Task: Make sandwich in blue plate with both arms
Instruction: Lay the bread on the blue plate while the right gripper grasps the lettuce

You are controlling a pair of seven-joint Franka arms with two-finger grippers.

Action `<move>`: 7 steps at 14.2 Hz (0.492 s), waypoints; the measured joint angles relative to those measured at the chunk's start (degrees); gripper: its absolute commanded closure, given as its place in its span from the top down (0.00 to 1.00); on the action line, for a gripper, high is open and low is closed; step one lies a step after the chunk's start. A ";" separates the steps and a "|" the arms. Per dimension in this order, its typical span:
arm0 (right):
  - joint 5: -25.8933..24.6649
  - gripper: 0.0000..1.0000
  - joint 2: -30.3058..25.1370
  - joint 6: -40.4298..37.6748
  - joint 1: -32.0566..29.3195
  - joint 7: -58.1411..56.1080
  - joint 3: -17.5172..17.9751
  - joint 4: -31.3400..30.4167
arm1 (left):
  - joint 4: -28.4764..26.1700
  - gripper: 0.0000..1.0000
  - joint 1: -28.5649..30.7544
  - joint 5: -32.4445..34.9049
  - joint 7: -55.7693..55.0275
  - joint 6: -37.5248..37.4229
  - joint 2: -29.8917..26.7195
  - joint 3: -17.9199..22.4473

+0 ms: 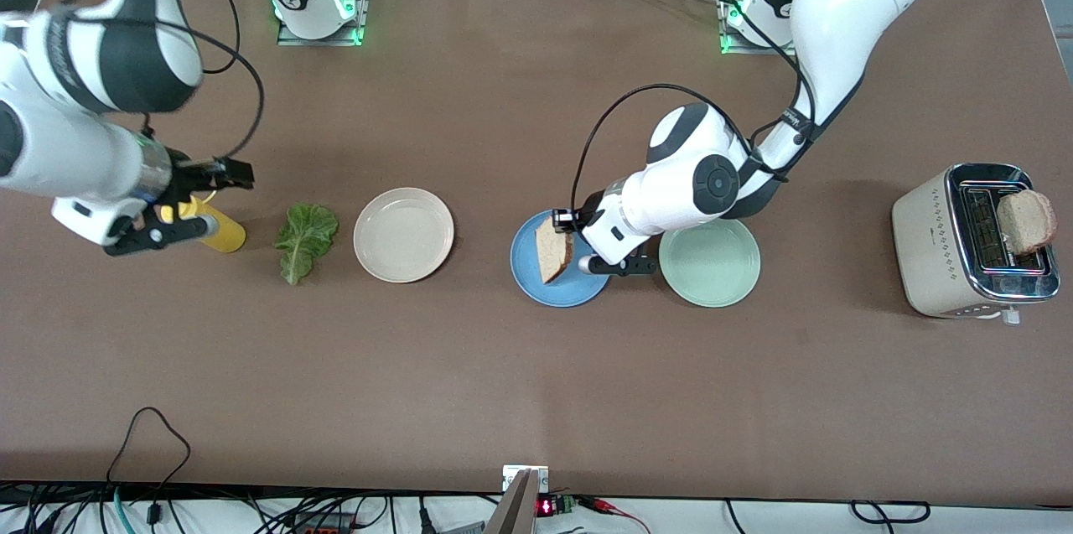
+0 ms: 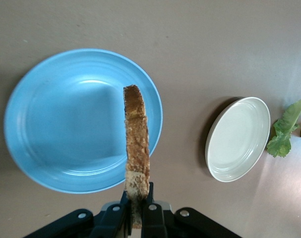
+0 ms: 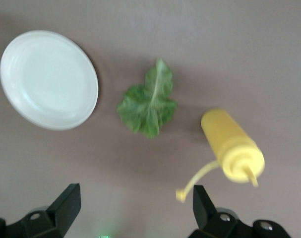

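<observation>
The blue plate [image 1: 530,270] lies mid-table and holds nothing. My left gripper [image 1: 577,247] is shut on a toasted bread slice [image 1: 553,251] and holds it on edge over the plate. In the left wrist view the slice [image 2: 137,144] stands upright between the jaws of my left gripper [image 2: 138,201], over the rim of the plate [image 2: 66,124]. A second slice [image 1: 1024,221] sticks up from the toaster. The lettuce leaf [image 1: 306,239] lies flat on the table; it shows in the right wrist view [image 3: 149,104]. My right gripper [image 1: 209,203] is open and empty over the yellow bottle; it also shows in the right wrist view [image 3: 135,193].
A yellow squeeze bottle [image 1: 220,230] stands beside the lettuce at the right arm's end. A cream-white plate [image 1: 403,234] sits between lettuce and blue plate. A mint-green plate [image 1: 709,262] lies beside the blue plate. The toaster [image 1: 939,249] stands at the left arm's end.
</observation>
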 measured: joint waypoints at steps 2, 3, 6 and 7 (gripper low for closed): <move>-0.02 1.00 2.07 8.27 -0.01 1.45 -0.11 -3.64 | 0.02 0.01 -0.51 0.00 0.00 0.52 0.86 0.05; -0.02 1.00 2.70 13.09 -0.03 2.63 -0.17 -6.40 | 0.03 0.02 -0.59 0.00 0.00 0.92 1.28 0.06; -0.05 1.00 3.99 26.43 -0.08 4.27 -0.23 -14.79 | 0.03 0.15 -0.79 0.00 0.00 1.54 2.36 0.07; -0.05 1.00 4.59 29.95 -0.14 4.61 -0.26 -16.98 | 0.05 0.49 -0.86 0.00 0.00 1.67 2.63 0.08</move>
